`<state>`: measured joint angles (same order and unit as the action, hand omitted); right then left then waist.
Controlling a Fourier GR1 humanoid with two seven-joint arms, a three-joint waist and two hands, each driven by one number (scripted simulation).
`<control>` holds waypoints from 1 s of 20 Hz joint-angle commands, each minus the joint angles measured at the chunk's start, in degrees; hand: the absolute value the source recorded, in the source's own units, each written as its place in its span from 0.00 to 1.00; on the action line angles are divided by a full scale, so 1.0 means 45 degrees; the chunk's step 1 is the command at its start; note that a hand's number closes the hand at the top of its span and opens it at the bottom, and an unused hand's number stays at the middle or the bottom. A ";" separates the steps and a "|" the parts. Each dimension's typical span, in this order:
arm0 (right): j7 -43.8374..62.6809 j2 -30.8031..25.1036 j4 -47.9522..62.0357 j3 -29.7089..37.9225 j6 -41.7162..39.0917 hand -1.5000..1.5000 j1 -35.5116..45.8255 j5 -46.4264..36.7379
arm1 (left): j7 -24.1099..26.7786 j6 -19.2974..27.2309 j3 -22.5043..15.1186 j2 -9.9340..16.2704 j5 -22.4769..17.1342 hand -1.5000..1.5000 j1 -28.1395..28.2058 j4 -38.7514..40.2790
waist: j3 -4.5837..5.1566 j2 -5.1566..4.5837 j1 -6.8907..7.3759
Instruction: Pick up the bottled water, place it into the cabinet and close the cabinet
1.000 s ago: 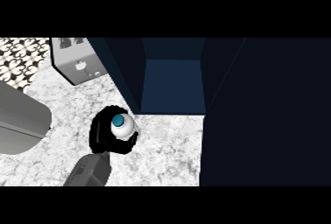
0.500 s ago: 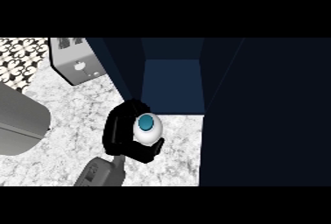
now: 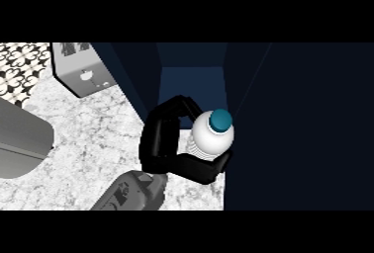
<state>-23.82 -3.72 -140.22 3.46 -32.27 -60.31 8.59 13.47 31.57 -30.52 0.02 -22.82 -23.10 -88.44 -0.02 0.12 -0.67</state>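
Right now I have the bottle (image 3: 212,138) wrapped in my left hand (image 3: 162,143), fingers curled round the far side of its white body, at the top in the frame, the thumb across its near side, below. It sits just right of the frame's centre, at the front lip of the cabinet (image 3: 191,79), whose dark blue opening runs up from there toward the top middle of the frame. I see the bottle almost end-on, cap toward me, so I judge its long axis to be close to upright. What the next move turns on is this: the opening lies straight up-frame from the bottle, while the dark door panel (image 3: 300,123) stands right against it on the right. I would carry it upward in the frame, not rightward. The speckled counter (image 3: 80,138) spreads to the left. A grey forearm (image 3: 18,138) comes up from the bottom edge, left of centre, and its hand is in frame, holding the bottle.
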 commanded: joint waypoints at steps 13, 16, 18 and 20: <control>0.1174 -0.0280 -0.1852 0.1155 -0.0299 0.00 -0.0456 0.2159 | 0.0168 0.3174 -0.0025 -0.0004 -0.0876 1.00 -0.4651 0.4498 | 0.0015 -0.0085 -0.0344; 0.0857 -0.0262 -0.1006 0.1446 -0.0353 0.00 0.0182 0.1888 | -0.0225 0.3279 -0.0020 -0.0004 -0.0774 1.00 -0.5610 0.5201 | 0.0007 -0.0056 -0.0217; 0.0780 0.0176 -0.1247 0.0977 -0.0317 0.00 -0.0175 0.1599 | 0.0606 0.1772 0.1143 0.0132 -0.0867 1.00 -0.5294 0.6172 | 0.0015 -0.0077 -0.0240; 0.1145 -0.0178 -0.1313 0.1244 -0.0381 0.00 0.0135 0.1948 | 0.0618 0.1994 0.0915 -0.0003 -0.1074 1.00 -0.5720 0.6785 | 0.0014 -0.0098 -0.0235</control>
<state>-22.28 -4.52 -139.15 8.49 -33.74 -58.02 10.62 14.76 42.77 -28.36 0.17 -27.03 -46.61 -63.65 0.04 -0.23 -1.65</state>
